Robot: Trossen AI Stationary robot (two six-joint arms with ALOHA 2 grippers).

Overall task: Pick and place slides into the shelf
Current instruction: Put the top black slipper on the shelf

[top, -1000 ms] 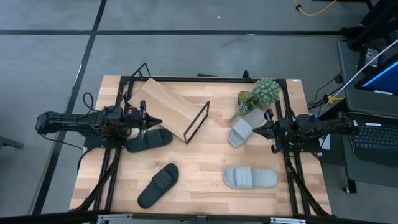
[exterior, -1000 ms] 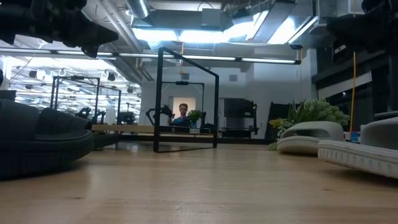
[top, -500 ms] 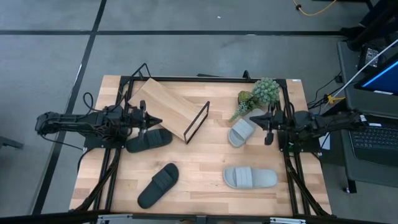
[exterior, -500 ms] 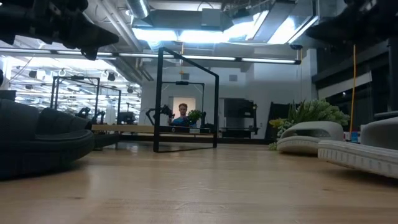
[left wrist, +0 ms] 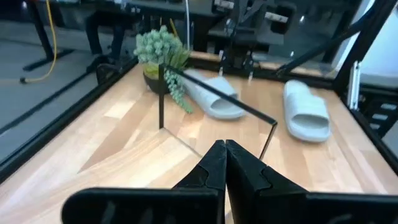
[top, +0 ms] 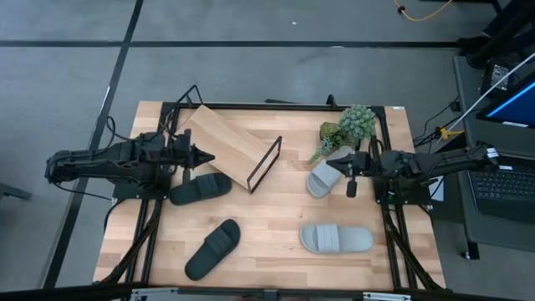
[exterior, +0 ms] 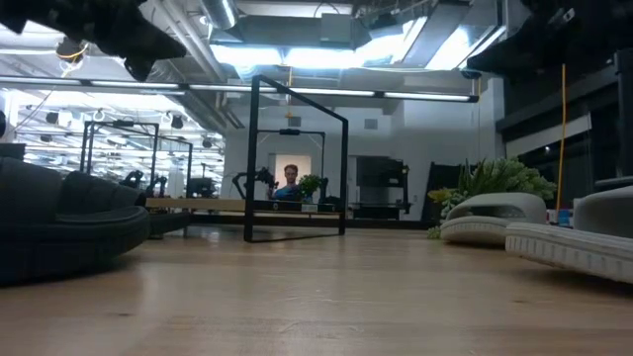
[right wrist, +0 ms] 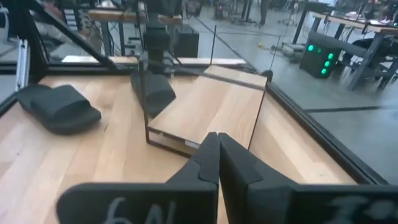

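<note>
Up high, four slides: two black (top: 201, 187) (top: 212, 248), two grey (top: 324, 176) (top: 335, 239); down low, they show side-on. Both fingers (top: 206, 157) (top: 351, 170) shut, empty.

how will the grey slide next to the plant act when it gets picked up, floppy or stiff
The grey slide looks thick and moulded, so probably holds its shape, with slight flex. It seems light for its size, likely foam. Its arched strap offers a grip point; the flat sole makes rolling unlikely.

The wooden table (top: 276, 217) carries the shelf (top: 226, 144), four slides (top: 335, 238) and a plant (top: 349, 125).
</note>
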